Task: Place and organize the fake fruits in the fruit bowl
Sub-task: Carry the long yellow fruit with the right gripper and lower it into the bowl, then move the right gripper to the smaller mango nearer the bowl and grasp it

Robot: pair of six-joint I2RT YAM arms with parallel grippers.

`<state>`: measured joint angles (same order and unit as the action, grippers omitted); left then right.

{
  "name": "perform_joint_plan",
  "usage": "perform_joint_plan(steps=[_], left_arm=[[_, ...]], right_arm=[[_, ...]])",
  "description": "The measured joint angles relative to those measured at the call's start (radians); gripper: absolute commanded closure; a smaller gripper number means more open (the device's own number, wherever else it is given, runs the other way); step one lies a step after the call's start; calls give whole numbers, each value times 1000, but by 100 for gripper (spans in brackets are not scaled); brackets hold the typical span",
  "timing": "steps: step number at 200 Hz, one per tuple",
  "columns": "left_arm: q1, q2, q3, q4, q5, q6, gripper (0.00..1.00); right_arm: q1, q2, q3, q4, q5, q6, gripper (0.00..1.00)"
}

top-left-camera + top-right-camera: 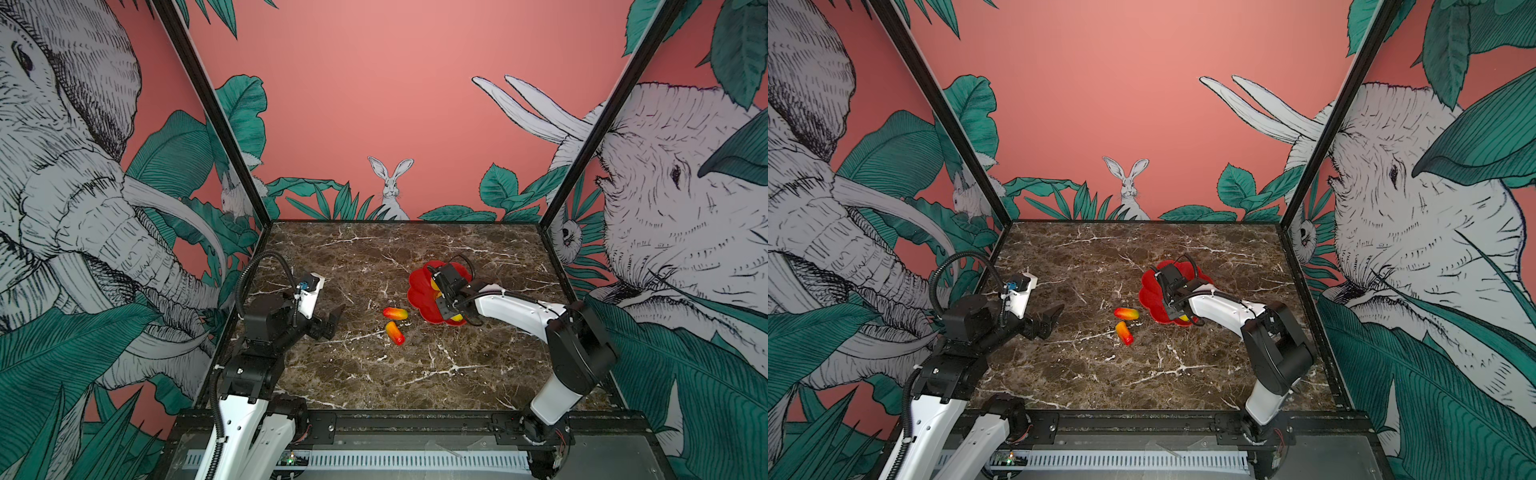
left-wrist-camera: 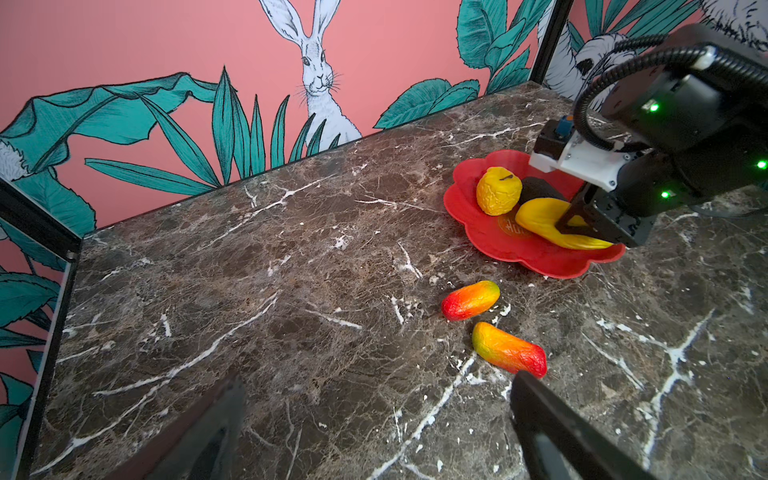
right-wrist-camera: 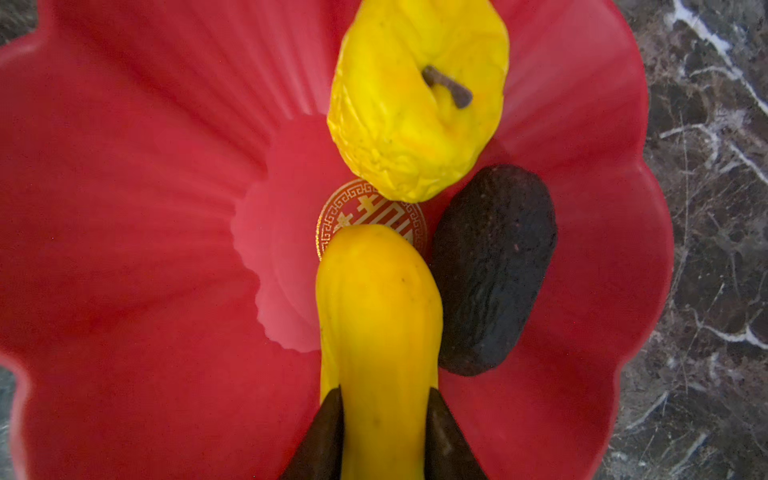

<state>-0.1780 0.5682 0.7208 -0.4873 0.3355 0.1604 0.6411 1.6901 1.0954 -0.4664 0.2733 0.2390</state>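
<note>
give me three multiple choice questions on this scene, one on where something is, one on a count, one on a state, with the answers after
1. Where do the two red-orange-yellow fruits lie?
A. in the fruit bowl
B. on the marble table, outside the bowl
C. in the left gripper

2. How many fruits are in the fruit bowl?
A. one
B. three
C. five

3. What is between the right gripper fingers?
A. nothing
B. the black-brown oval
C. the long yellow fruit

Answers:
1. B: the left wrist view shows both on the table, apart from the bowl's rim.
2. B: the lumpy yellow fruit, the black-brown oval and the long yellow fruit lie in it.
3. C: the right wrist view shows a dark finger on each side of the long yellow fruit, which rests in the bowl.
</note>
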Motion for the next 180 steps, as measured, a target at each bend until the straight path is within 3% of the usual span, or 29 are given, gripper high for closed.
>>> perform_joint_plan(steps=[77, 97, 111, 147, 180], left_arm=[[0, 7, 0, 0, -2, 0, 0], [0, 13, 0, 0, -2, 0, 0], [0, 15, 0, 0, -2, 0, 0], [0, 19, 0, 0, -3, 0, 0], [0, 27, 0, 0, -3, 0, 0]], right_arm=[[-2, -12, 0, 16, 3, -11, 35], [-2, -84, 0, -16, -3, -10, 20], [3, -161, 1, -39, -8, -7, 1], [74, -318, 52, -89, -55, -30, 1], [208, -328, 79, -93, -91, -39, 1]])
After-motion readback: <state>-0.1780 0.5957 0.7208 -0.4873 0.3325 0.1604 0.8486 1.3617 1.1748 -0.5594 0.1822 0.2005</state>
